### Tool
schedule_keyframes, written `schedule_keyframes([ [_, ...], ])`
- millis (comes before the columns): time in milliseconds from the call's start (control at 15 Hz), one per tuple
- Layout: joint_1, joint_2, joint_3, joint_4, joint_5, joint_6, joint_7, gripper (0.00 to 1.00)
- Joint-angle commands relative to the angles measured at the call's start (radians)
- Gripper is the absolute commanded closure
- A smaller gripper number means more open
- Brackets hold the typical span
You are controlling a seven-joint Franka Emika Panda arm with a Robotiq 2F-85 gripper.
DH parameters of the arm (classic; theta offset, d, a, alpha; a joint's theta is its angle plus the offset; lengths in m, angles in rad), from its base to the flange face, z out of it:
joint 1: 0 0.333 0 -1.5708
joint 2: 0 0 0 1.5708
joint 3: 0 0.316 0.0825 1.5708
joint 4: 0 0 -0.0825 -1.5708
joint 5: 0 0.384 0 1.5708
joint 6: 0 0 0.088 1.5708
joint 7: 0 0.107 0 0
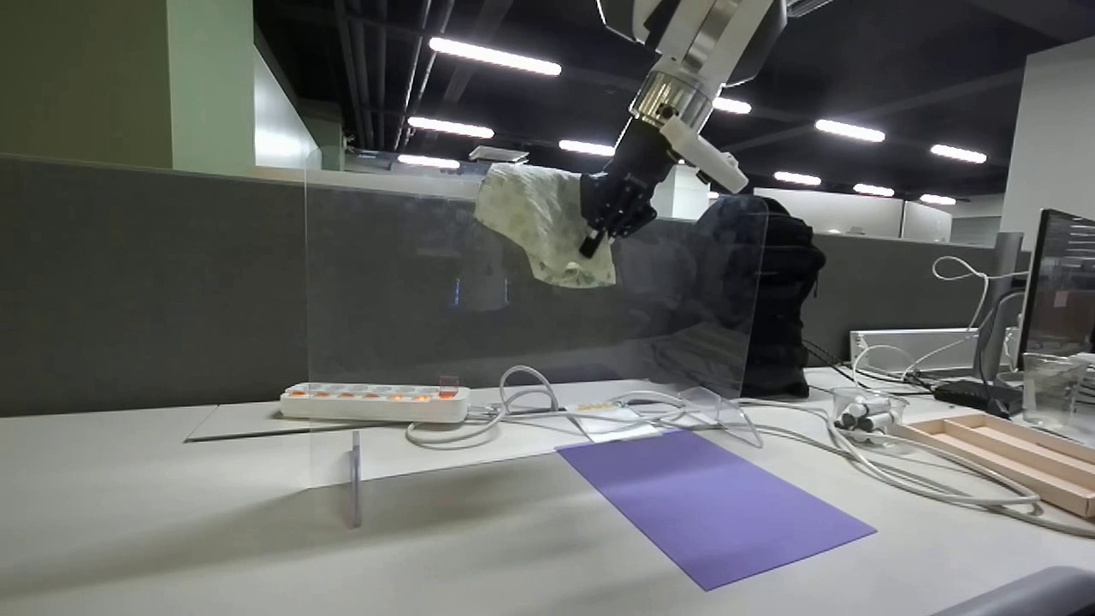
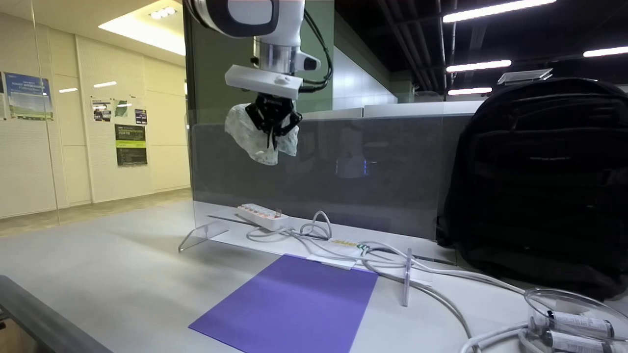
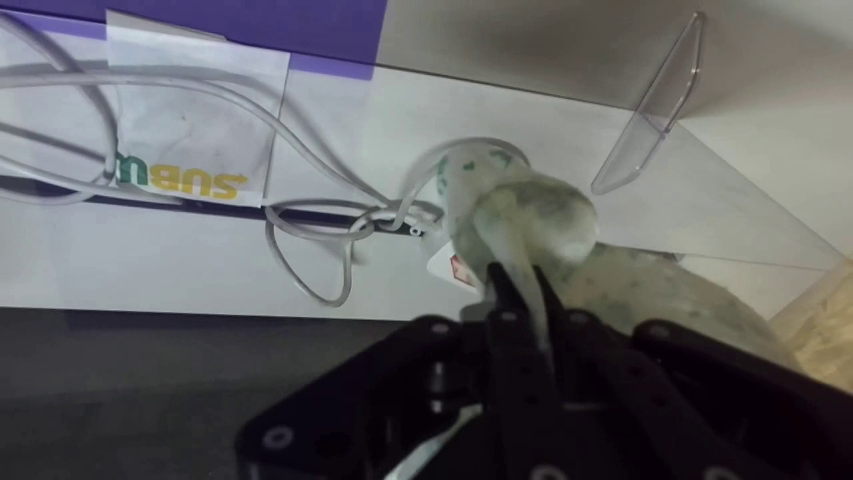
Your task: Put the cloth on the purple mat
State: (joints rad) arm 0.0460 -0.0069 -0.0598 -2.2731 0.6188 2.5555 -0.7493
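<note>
The cloth, pale with small green marks, hangs in the air from my gripper in both exterior views [image 1: 530, 214] [image 2: 244, 130]. My gripper [image 1: 594, 242] [image 2: 272, 139] is shut on a fold of it, high above the desk. In the wrist view, the fold runs between the two fingertips [image 3: 516, 269] and the cloth [image 3: 533, 213] bulges beyond them and to the right. The flat purple mat [image 2: 299, 304] lies on the desk, lower than the gripper and apart from the cloth [image 1: 714, 509]. Only the mat's edge shows in the wrist view [image 3: 280, 27].
A clear upright panel [image 1: 411, 325] [image 2: 382, 186] stands at the mat's back edge; its foot [image 3: 650, 113] shows. Behind it are a white power strip [image 1: 376, 404], looped cables and a white paper [image 3: 193, 127]. A black backpack [image 2: 539, 186] and a tan tray [image 1: 1009, 453] stand nearby.
</note>
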Motion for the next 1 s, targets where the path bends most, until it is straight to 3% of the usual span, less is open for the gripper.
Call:
schedule_keyframes([
  [0,-0.038,-0.004,0.006,0.017,-0.118,-0.069,0.042,1.00],
  [400,-0.071,-0.047,0.001,0.000,-0.367,-0.202,0.100,1.00],
  [667,-0.077,-0.123,-0.002,-0.012,-0.535,-0.453,0.029,1.00],
  [933,-0.069,-0.181,-0.009,-0.008,-0.598,-0.655,-0.065,1.00],
])
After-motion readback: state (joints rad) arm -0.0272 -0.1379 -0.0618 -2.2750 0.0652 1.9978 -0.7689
